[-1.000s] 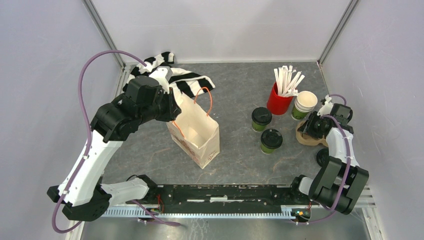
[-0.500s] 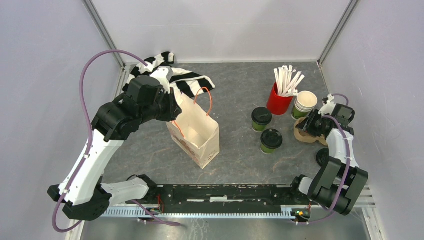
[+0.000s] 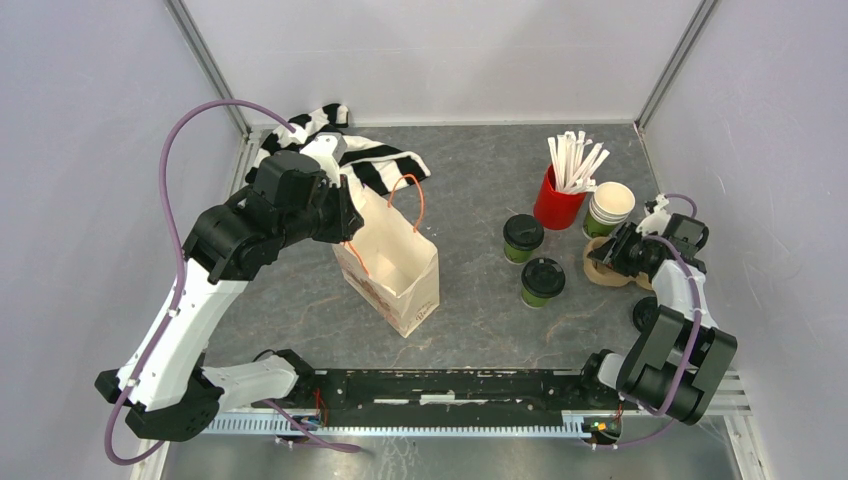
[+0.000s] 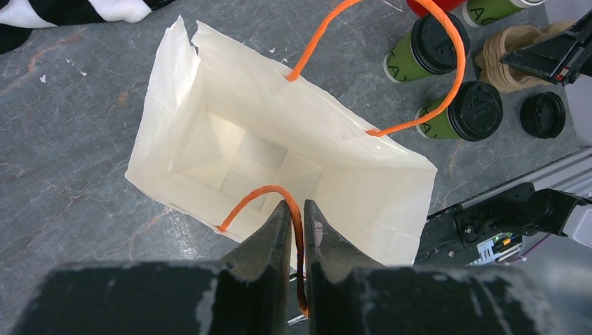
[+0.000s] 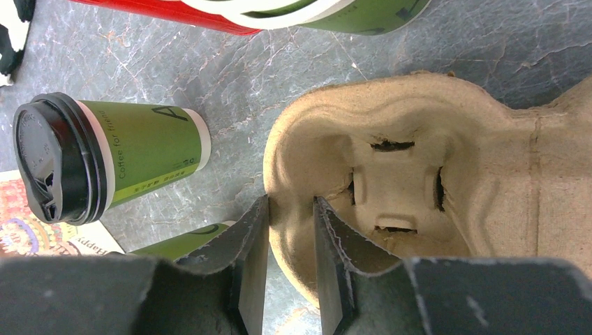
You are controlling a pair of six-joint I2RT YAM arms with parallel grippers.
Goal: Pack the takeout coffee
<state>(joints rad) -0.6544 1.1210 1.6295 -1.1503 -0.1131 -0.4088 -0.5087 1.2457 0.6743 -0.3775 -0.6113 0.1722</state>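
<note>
**Both coffees out on the table, bag held by its handle**

The left gripper [image 4: 298, 209] is pinched almost closed on one orange handle [image 4: 262, 199] of the paper bag [image 4: 209, 91]. The bag stands upright and open-mouthed near the middle of the overhead view, its pale floor showing.

Just right of the bag, on the grey table [image 3: 470, 190], stand the upper coffee cup [image 3: 523, 238] and the lower coffee cup [image 3: 542, 281]. Both are upright with black lids on. They are near each other but apart, and neither is in the bag.

Farther right, the right gripper [image 5: 290, 202] has its fingers a little apart and clamped on the rim of a brown pulp cup carrier [image 5: 419, 174]. One finger is outside the wall and the other is down inside a cup well. The carrier lies flat, just beside the lower coffee cup without touching it.

In the upper right of the overhead view a red cup of white sticks [image 3: 558, 205] stands just beside a stack of lidless cups [image 3: 607, 210]. A loose black lid [image 4: 543, 115] lies on the table towards the lower right. A striped cloth [image 3: 375, 160] is crumpled at upper left, behind the bag.
</note>
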